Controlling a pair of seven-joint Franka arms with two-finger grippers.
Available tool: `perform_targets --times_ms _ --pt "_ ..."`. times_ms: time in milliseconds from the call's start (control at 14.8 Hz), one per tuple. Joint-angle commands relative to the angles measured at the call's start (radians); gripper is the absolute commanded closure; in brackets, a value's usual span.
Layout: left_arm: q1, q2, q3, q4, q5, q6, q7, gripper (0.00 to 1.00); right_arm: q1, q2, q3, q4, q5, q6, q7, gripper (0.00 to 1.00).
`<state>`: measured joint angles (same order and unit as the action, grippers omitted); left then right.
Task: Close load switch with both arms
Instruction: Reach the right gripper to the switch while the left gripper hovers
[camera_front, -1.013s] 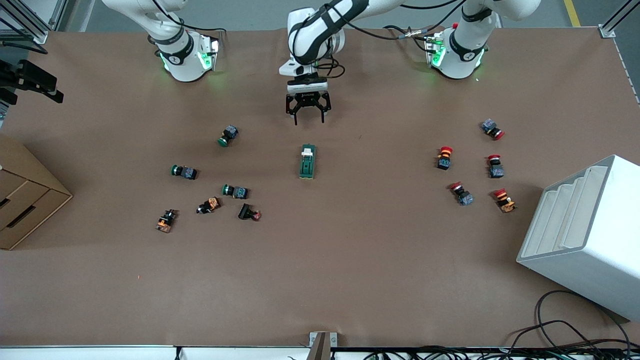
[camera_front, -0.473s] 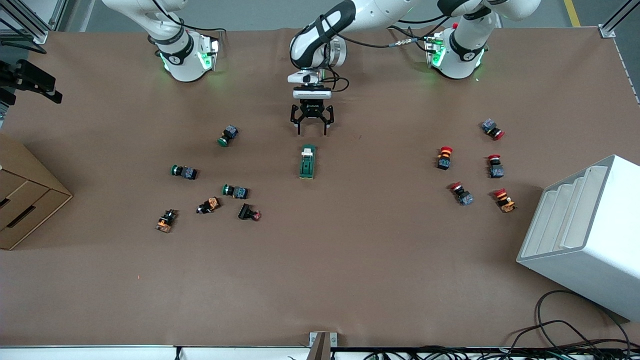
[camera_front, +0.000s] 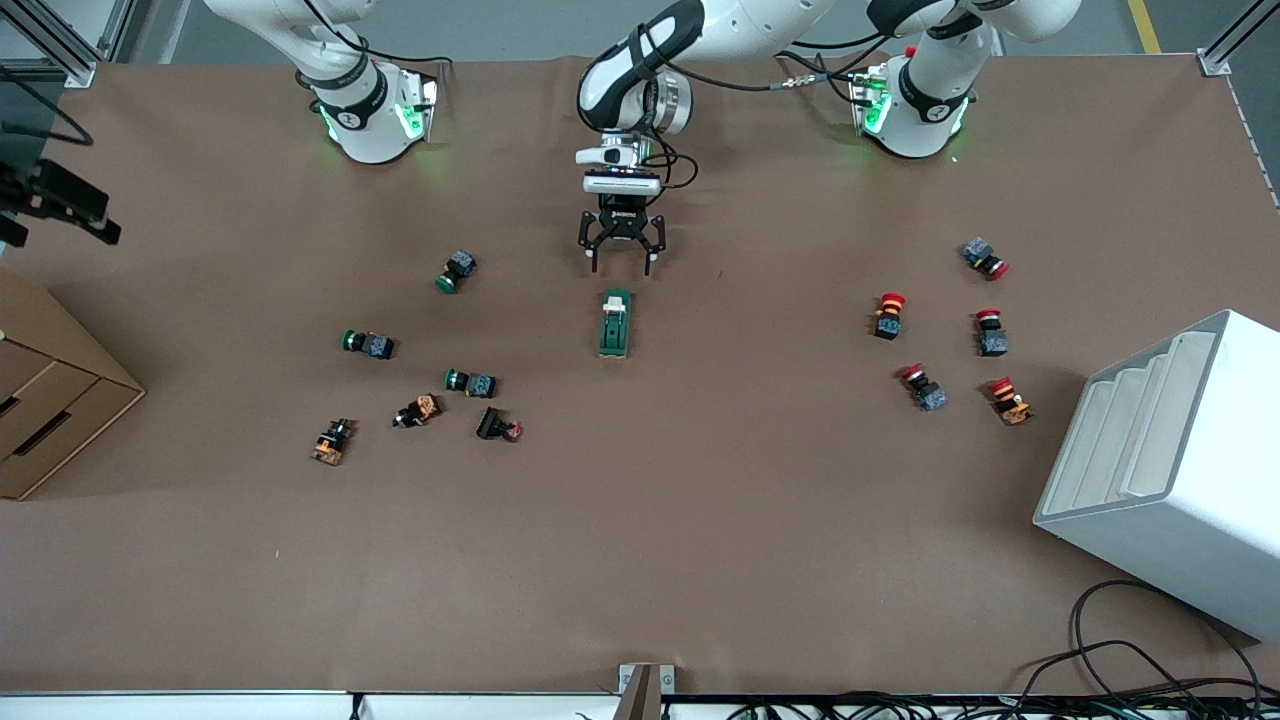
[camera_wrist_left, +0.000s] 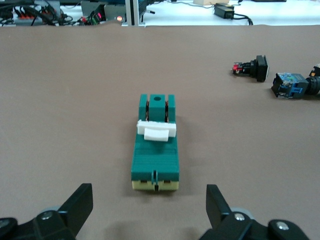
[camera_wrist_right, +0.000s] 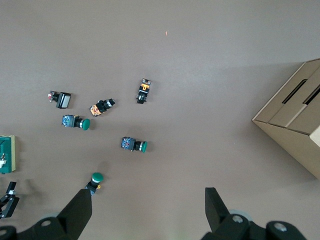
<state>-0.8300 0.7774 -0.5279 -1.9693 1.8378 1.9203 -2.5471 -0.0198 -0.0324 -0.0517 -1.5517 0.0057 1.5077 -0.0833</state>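
Left gripper (camera_front: 620, 262) low over mid-table, fingers spread wide, tilted well forward. Right gripper (camera_wrist_right: 147, 212) raised high, fingers likewise apart.

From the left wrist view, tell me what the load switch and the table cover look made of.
The load switch looks like moulded plastic: a matte dark-green body with ribbed steps, a white lever piece across it and a cream base edge. The table cover looks like a matte brown sheet, perhaps paper or felt; no gloss or weave shows. The left gripper hangs open before the switch.

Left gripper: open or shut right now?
Open: the left gripper fingers are spread wide, holding nothing, close to the load switch.
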Motion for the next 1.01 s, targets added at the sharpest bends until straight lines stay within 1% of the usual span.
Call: perform_targets --times_ms 0,68,135,338,473,608,810,945 --pt "-0.026 0.026 0.041 0.013 0.072 -0.027 -0.034 0.00 -0.006 0.035 0.007 -0.013 0.010 0.008 0.023 0.00" --pt "-0.028 0.039 0.048 0.018 0.096 -0.037 -0.045 0.00 -0.003 0.035 0.009 -0.031 0.019 0.015 0.072 0.00" --pt "-0.026 0.045 0.051 0.021 0.121 -0.041 -0.056 0.00 0.007 0.039 0.012 -0.039 0.028 0.023 0.194 0.00" --pt "-0.028 0.054 0.052 0.023 0.130 -0.047 -0.065 0.00 0.113 0.051 0.012 -0.091 0.039 0.083 0.504 0.00" --pt "-0.031 0.065 0.052 0.024 0.132 -0.072 -0.087 0.00 0.200 0.051 0.012 -0.146 0.045 0.146 0.739 0.00" --pt "-0.050 0.074 0.061 0.026 0.130 -0.078 -0.096 0.00 0.305 0.075 0.012 -0.169 0.048 0.196 0.995 0.00" --pt "-0.067 0.118 0.065 0.078 0.130 -0.118 -0.117 0.00 0.461 0.144 0.012 -0.182 0.048 0.281 1.348 0.00" --pt "-0.084 0.141 0.066 0.102 0.129 -0.130 -0.131 0.00 0.555 0.175 0.012 -0.235 0.048 0.395 1.556 0.00"
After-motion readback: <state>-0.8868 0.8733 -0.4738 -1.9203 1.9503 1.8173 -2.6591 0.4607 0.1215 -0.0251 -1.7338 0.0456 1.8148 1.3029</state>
